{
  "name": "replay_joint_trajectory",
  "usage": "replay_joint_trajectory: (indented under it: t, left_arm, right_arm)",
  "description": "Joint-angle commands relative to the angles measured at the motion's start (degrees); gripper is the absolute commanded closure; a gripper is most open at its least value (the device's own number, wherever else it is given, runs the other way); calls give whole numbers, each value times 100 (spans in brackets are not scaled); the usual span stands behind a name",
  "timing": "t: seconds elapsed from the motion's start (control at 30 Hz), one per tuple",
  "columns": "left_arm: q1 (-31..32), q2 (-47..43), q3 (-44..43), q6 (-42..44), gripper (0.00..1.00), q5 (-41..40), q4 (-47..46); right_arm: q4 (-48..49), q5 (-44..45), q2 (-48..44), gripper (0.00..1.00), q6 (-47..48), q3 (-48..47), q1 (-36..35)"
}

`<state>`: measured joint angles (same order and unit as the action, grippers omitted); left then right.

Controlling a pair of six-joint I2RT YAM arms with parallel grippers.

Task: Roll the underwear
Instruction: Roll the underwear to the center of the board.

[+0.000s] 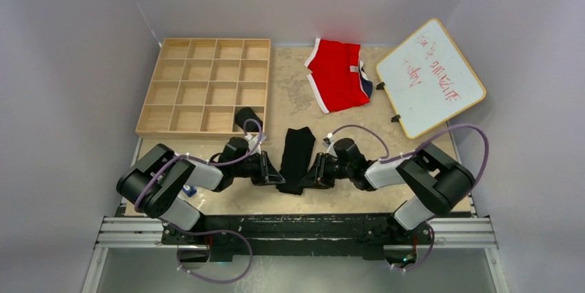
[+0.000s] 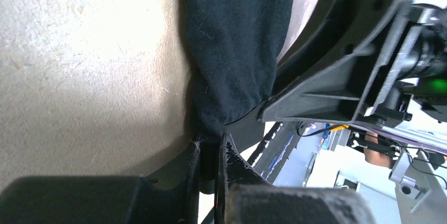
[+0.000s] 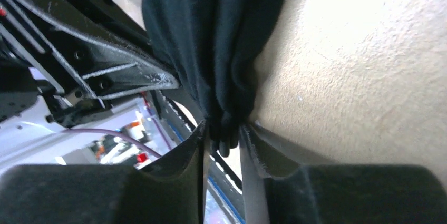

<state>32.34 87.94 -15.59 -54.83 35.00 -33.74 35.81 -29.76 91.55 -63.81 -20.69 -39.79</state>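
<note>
You are pinching the near end of the black underwear (image 1: 297, 154) with your left gripper, while your right one lets go. Your left gripper (image 2: 211, 149) is clamping down almost fully, with only a bunched fold of cloth filling the thin gap between its fingers (image 2: 192, 156). Your right gripper (image 3: 224, 138) is opening to let go of the opposite edge, directly facing the left one with the fabric between them. The underwear is lying on the bench (image 1: 290, 93) as a long narrow strip, stretching away ahead of both grippers. Just beyond your left gripper, a small black bundle (image 1: 245, 116) is sitting at the nearest right corner of the wooden grid tray (image 1: 181, 50). The red briefs (image 1: 336, 74) are lying well beyond your right gripper, with a whiteboard (image 1: 429, 76) leaning off to its outer side.
</note>
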Motion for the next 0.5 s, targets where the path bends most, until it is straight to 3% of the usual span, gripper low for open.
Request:
replay_joint_trajectory:
  t: [0.0, 0.07, 0.17, 0.23, 0.4, 0.47]
  left_arm:
    - [23, -290, -350, 343, 100, -226, 911]
    - [24, -374, -504, 476, 100, -250, 1333]
    - [27, -395, -761, 680, 100, -175, 1916]
    - [23, -428, -843, 714, 100, -142, 2160]
    - [-90, -396, -982, 850, 100, 121, 2570]
    - [-282, -390, -927, 898, 100, 306, 2563]
  right_arm:
    - [-1072, 581, -794, 63, 1197, -31, 220]
    - [-1881, 884, -1390, 51, 2024, -474, 260]
    - [-2309, 1451, -2216, 45, 3410, -832, 262]
    - [-2047, 1548, -2533, 42, 4160, -796, 261]
    - [-315, 871, -2993, 32, 6161, -69, 122]
    - [-268, 695, -3001, 32, 7309, -19, -75]
